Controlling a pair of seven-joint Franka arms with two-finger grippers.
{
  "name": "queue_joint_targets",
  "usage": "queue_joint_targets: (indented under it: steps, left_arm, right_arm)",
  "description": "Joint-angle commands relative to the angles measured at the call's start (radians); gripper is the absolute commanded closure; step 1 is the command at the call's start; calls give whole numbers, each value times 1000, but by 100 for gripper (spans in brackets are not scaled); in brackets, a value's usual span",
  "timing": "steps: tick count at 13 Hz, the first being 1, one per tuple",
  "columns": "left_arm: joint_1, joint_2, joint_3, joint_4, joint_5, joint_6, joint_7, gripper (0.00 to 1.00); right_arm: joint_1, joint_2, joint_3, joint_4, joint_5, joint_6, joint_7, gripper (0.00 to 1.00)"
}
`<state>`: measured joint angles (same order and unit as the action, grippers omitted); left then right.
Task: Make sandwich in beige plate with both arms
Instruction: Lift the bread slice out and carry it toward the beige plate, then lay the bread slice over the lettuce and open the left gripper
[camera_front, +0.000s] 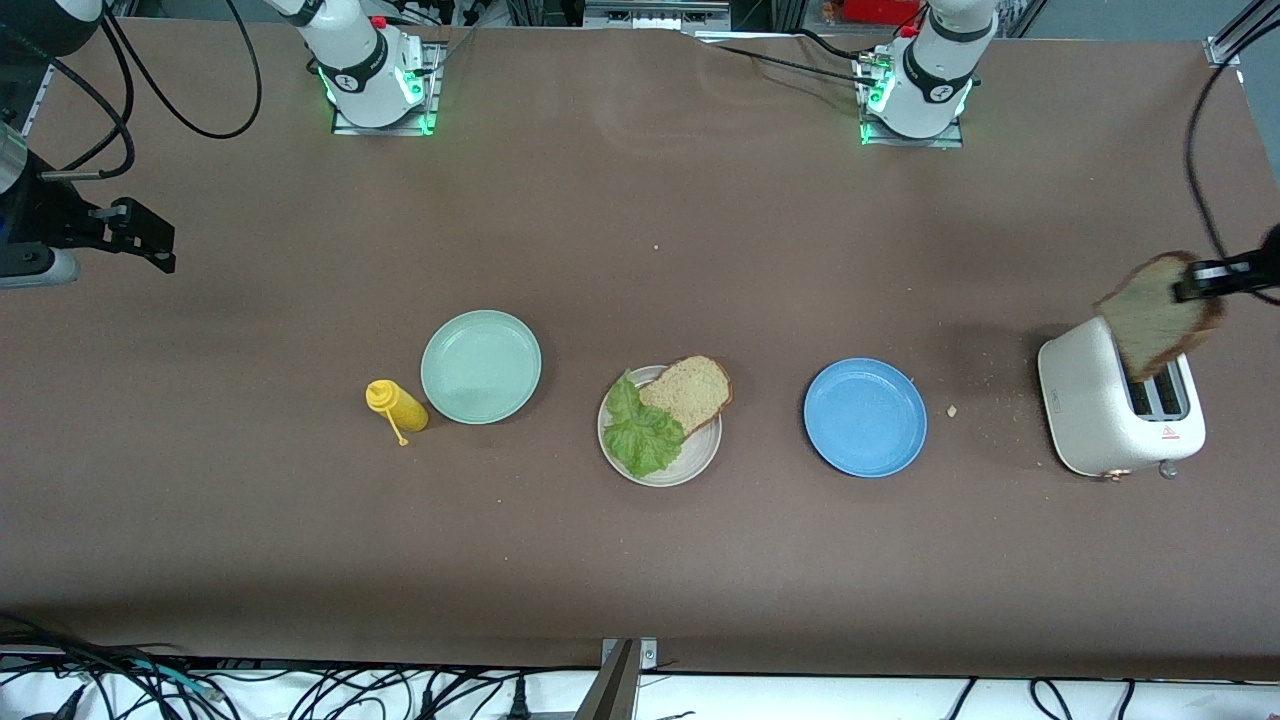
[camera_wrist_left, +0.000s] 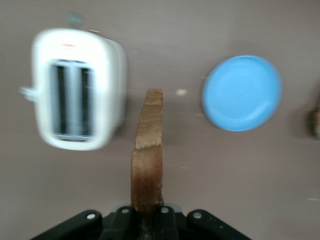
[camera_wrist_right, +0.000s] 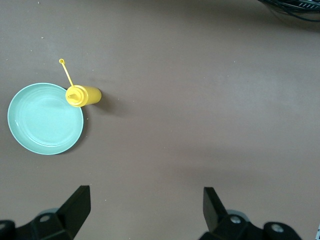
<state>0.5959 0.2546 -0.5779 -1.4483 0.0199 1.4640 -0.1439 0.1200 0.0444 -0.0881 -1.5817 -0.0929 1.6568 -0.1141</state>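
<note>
The beige plate lies nearest the front camera of the three plates, about midway along the table. It is round, pale off-white, with a shallow rim. On it a ruffled green lettuce leaf covers the part toward the right arm's end, and one slice of bread, pale-crumbed with a brown crust, lies on the part farther from the camera, its crust reaching past the rim. Leaf and slice touch, the leaf's edge lapping the slice.

Toward the left arm's end lies the blue plate, then a few crumbs, then a white two-slot toaster near the table's end. Toward the right arm's end a mint-green plate lies a little farther from the camera than the beige one, with a yellow squeeze bottle standing upright just beside it, its cap dangling on a strap.

Over the toaster the left gripper is clamped on a second slice of bread, held by its edge, tilted and clear of the slots. The right gripper waits in the air over the table's right-arm end, fingers spread wide and empty.

The table is matte brown, dusted with crumbs near the toaster. The two arm bases sit along its farthest edge, green lights glowing. Black cables trail along the near edge and loop at the corners.
</note>
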Motion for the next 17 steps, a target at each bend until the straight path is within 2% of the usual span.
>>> queue_joint_targets:
  steps: [1, 4, 9, 12, 15, 17]
  left_arm:
    - [-89, 83, -53, 20, -99, 8, -201, 100]
    - [-232, 168, -53, 19, -213, 195, -429, 100]
    - [-474, 345, -50, 16, -207, 603, -756, 100]
    - [-563, 411, -46, -3, -205, 820, -818, 100]
    - [-629, 446, -42, -75, -202, 1082, -835, 100]
    - [-651, 448, -36, -130, -201, 1162, -824, 100]
  right_arm:
    - [1, 11, 2, 28, -18, -22, 10, 0]
    - [1, 11, 2, 28, -18, -25, 11, 0]
    - [1, 11, 4, 28, -16, -23, 11, 0]
    - [1, 11, 2, 28, -16, -25, 11, 0]
    - [1, 9, 2, 28, -2, -26, 19, 0]
    - [1, 8, 2, 28, 10, -28, 28, 0]
